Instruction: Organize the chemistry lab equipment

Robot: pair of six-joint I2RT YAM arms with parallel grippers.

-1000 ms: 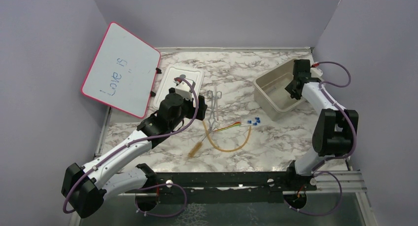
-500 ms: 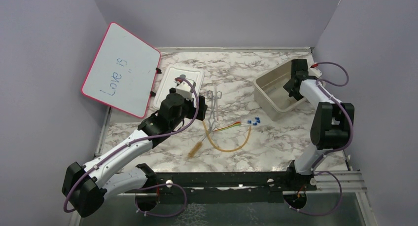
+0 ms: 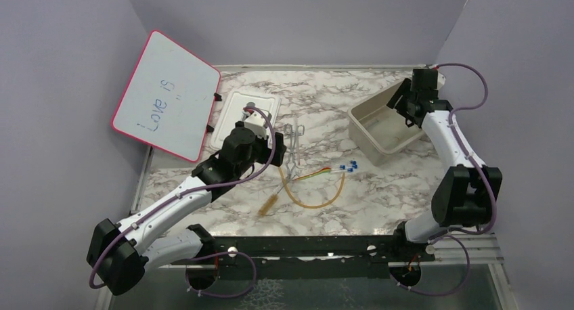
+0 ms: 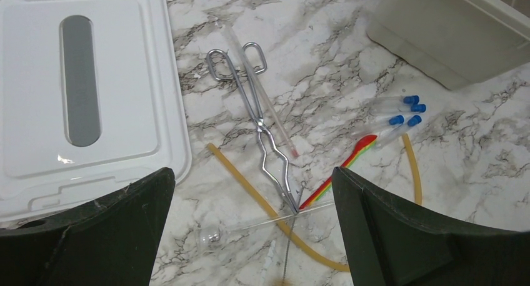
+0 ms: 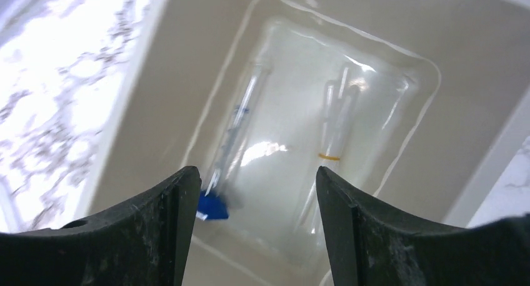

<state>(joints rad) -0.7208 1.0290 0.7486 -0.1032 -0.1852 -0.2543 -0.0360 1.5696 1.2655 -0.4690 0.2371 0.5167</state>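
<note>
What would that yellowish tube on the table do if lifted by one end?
Probably sag: the amber tube lies in a loose U, so it looks floppy. It seems thin and light, unlikely to roll.

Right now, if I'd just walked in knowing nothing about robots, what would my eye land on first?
The pink-framed whiteboard scrawled with "Love is", propped at the back left, grabs you first. In the middle lies a jumble of lab items, chiefly silver metal scissor-like tongs and a curved amber rubber tube. At the back right, the right gripper hangs open over a beige plastic bin holding clear tubes.
</note>
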